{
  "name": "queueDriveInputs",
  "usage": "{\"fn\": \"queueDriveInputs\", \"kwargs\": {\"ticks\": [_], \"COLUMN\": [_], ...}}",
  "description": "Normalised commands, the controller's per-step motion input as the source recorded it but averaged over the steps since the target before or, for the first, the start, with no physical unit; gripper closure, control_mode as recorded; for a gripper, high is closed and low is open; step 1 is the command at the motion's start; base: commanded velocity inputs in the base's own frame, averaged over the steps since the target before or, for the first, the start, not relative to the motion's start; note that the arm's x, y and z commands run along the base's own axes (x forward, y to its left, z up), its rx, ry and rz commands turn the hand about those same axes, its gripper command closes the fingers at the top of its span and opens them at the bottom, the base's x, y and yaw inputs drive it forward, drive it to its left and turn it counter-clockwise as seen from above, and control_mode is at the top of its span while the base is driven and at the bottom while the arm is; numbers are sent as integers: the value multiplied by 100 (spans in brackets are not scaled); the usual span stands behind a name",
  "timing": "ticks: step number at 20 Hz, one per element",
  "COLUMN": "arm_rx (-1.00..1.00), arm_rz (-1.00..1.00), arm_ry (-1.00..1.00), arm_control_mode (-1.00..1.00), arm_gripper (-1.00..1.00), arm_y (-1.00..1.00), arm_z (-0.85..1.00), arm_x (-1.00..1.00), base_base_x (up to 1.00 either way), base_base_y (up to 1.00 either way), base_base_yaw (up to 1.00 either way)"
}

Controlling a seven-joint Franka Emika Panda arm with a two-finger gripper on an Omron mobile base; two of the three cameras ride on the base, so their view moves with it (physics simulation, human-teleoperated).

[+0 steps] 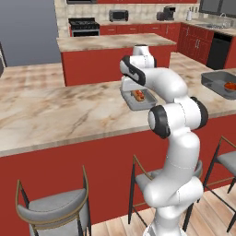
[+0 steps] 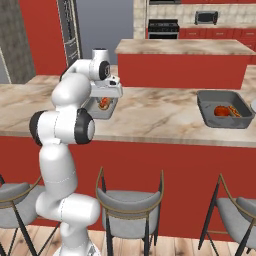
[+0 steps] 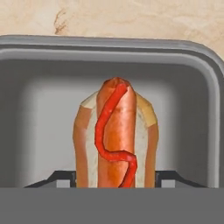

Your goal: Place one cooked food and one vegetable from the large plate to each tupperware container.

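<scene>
On the marble worktop's [image 1: 69,115] front stretch, a pale grey, round-cornered plastic tub [image 3: 39,57] holds a glossy sauce-striped hot dog [image 3: 116,135]. The gripper [image 3: 114,177] straddles it; grip unclear.

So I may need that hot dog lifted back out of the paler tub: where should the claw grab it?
Across the middle of the hot dog, pinching the bun's two long sides, coming straight down from above. It lies flat in the paler container, whose walls block any sideways approach.
</scene>
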Motion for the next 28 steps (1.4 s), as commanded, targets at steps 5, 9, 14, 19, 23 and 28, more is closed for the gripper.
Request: {"fn": "queueDriveInputs", "kwargs": {"ticks": [5, 9, 14, 19, 23, 28], "arm_rx": [-1, -3, -4, -1, 0, 2], "arm_rz": [0, 0, 0, 0, 0, -1], "arm_ry": [3, 9, 9, 5, 4, -6], "arm_control_mode": [-100, -100, -100, -100, -100, -100], "arm_gripper": [-100, -100, -100, -100, -100, -100], "arm_y": [0, 0, 0, -2, -15, -49], "arm_z": [4, 33, 43, 54, 32, -1], "arm_x": [0, 0, -2, -24, -85, -100], "base_base_x": [0, 0, 0, 0, 0, 0], "base_base_y": [0, 0, 0, 0, 0, 0], "base_base_yaw": [0, 0, 0, 0, 0, 0]}}
